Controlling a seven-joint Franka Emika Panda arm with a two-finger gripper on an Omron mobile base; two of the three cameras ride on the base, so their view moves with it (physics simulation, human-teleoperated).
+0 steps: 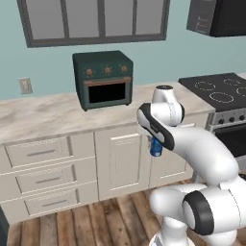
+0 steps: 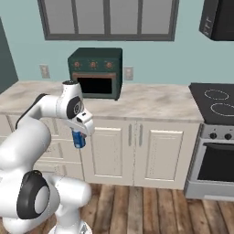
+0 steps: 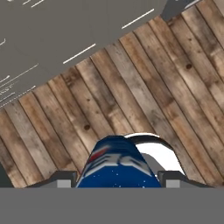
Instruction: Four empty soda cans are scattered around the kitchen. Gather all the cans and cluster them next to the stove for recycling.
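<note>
The blue soda can [image 1: 155,147] is gripped between the fingers [image 3: 64,179], hanging before the cabinets. It should be carried upright and set on the bench [image 1: 43,117] beside the stove [image 1: 221,91].

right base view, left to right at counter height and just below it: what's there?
Wall outlet → blue soda can in the shut gripper, hanging in front of the cabinets → dark-green toaster oven → second wall outlet → cabinet double doors → stove.
</note>
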